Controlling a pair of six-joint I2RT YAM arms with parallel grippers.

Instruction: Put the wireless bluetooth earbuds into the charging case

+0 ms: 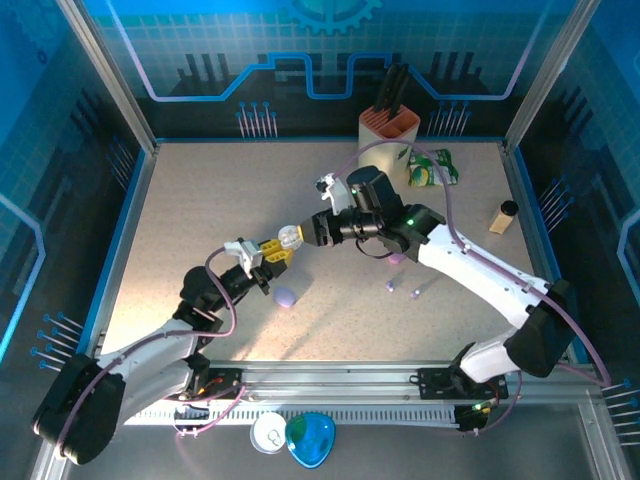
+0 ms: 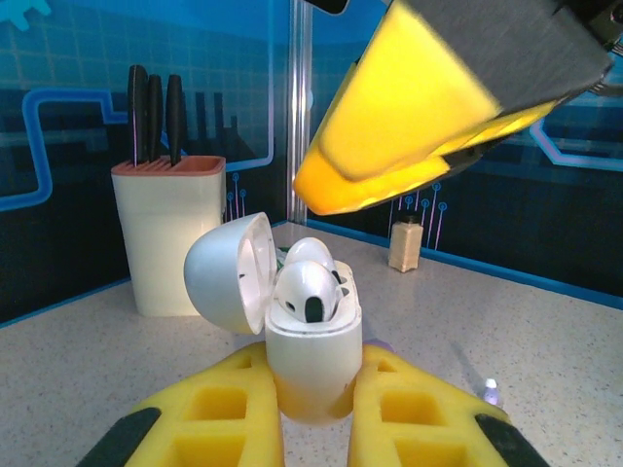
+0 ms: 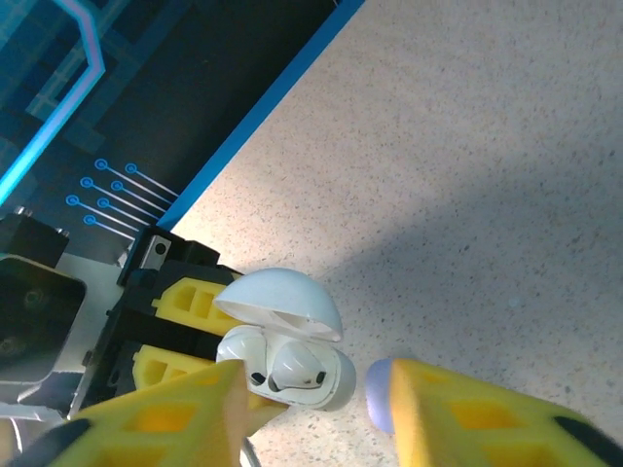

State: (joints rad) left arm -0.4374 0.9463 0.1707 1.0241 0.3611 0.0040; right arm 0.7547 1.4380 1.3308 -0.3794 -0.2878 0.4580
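Left hand clamped tight; right hand just above it, fingers parted; both arms angled inward.

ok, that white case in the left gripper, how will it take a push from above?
Likely slippery: the case is glossy and rounded, pinched low by the left gripper, so a push may tilt it. The open lid hangs to one side; a knock would probably swing it.

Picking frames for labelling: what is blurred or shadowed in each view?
Left wrist: the white case is sharp, the yellow finger overhead is soft. Right wrist: its own fingers are blurred, a broad shadow crosses the table. Top external: the table is brighter at left.
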